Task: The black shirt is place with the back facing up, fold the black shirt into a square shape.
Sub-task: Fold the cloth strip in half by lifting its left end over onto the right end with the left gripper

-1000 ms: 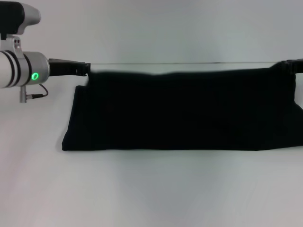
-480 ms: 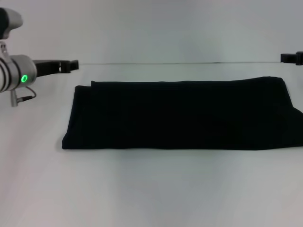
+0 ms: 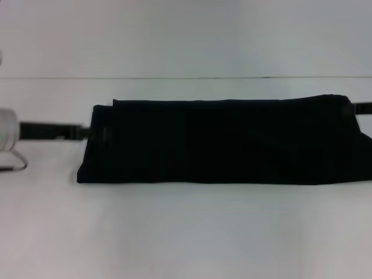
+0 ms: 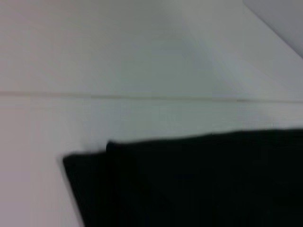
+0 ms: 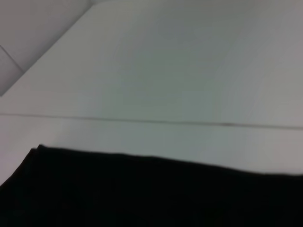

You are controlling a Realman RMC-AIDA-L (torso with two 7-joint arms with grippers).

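The black shirt (image 3: 224,141) lies flat on the white table (image 3: 186,232) as a long folded band with plain black cloth facing up. My left gripper (image 3: 81,132) reaches in low from the left and meets the band's left short end. At the right short end, near its far corner, is my right gripper (image 3: 361,107). The left wrist view shows a layered corner of the black shirt (image 4: 199,184) and none of its own fingers. Across the right wrist view runs the straight folded edge of the black shirt (image 5: 142,194).
A thin seam (image 3: 186,77) crosses the table behind the shirt. Bare white tabletop lies in front of the shirt and beyond it.
Both grippers let go of the far edge, drew outward, then came nearer to the shirt's two short ends. The shirt settled flat and has lain still since.
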